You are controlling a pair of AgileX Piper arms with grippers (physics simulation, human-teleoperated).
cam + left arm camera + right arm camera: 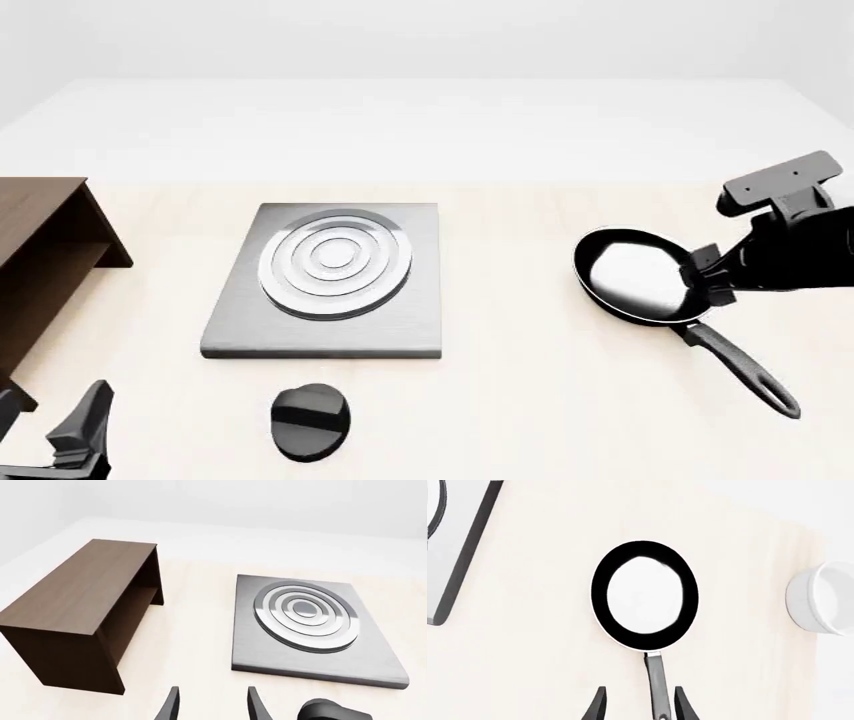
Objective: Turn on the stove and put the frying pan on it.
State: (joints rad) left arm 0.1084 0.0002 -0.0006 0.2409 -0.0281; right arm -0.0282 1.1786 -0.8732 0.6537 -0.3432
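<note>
Left of the stove [327, 285] stands a brown cabinet [47, 240], well apart from it and out of the working path. Nearer the arms on that same side hovers the left gripper [60, 430], its jaws parted and holding nothing; in its wrist view the two fingers frame bare counter [534, 400] just short of the slab, with the knob [311, 421] off to one side. That looks like a ready stance: the knob sits just in front of the stove's near edge, within short reach for a twist.

The stove itself lies flat, its silver rings bare, so nothing is on it yet.

Right of the stove, well apart, the pan [638, 276] rests on the counter with its handle [741, 368] trailing away from the slab toward the arms. The right gripper [639, 702] hangs over that handle, jaws open on either side of it but not closed, seemingly lined up for a grasp. Beyond the pan, farther from the stove, a white bowl [822, 605] shows only in the right wrist view.
</note>
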